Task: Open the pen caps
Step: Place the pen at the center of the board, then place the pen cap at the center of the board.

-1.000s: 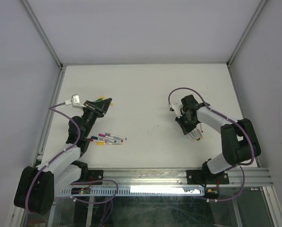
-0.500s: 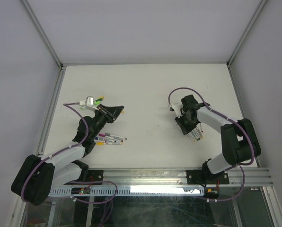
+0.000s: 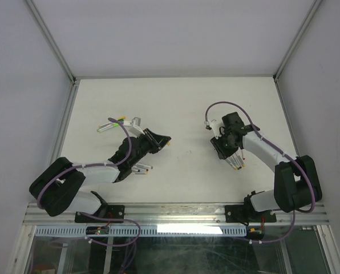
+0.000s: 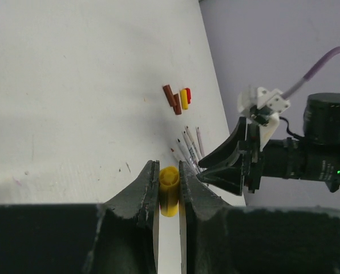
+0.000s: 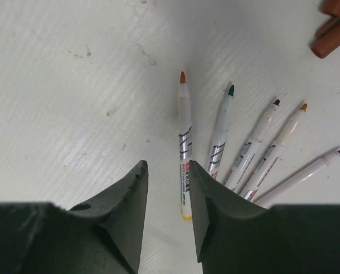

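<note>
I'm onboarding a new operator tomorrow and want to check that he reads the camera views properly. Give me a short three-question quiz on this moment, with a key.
1. True or false: the left gripper is shut on a yellow cap.
2. How many uncapped pens lie fanned out in the right wrist view? A) three B) five C) eight
3. Fill in the missing word: the right gripper hangs over the orange-tipped pen with its jaws ____ (open or shut).

Key: 1 true; 2 B; 3 open.
</note>
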Controlling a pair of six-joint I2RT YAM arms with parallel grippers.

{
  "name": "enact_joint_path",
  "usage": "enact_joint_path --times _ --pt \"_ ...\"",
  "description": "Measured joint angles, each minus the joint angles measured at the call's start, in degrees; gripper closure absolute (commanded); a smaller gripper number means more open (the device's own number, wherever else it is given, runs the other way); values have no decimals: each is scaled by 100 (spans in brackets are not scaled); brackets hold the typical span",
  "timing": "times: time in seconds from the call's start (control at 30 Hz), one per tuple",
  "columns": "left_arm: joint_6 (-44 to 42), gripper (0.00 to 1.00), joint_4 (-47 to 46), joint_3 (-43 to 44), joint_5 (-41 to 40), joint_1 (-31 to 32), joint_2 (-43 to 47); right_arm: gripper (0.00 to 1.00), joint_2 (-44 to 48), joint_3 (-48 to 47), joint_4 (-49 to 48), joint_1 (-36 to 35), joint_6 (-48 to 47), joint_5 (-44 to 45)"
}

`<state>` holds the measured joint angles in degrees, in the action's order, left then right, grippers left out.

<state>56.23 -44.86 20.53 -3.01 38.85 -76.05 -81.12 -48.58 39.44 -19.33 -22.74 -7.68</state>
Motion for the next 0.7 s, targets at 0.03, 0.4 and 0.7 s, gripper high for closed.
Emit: enact_joint_path --times 0.03,0.4,0.7 --pt "0 100 24 87 -37 105 -146 62 68 0 -9 0 0 -33" --pt "15 100 855 1810 -780 1182 -1902 60 1040 0 -109 116 -31 -485" --pt "63 100 2863 4188 -1261 1565 -3401 57 1515 7 -372 638 -7 -448"
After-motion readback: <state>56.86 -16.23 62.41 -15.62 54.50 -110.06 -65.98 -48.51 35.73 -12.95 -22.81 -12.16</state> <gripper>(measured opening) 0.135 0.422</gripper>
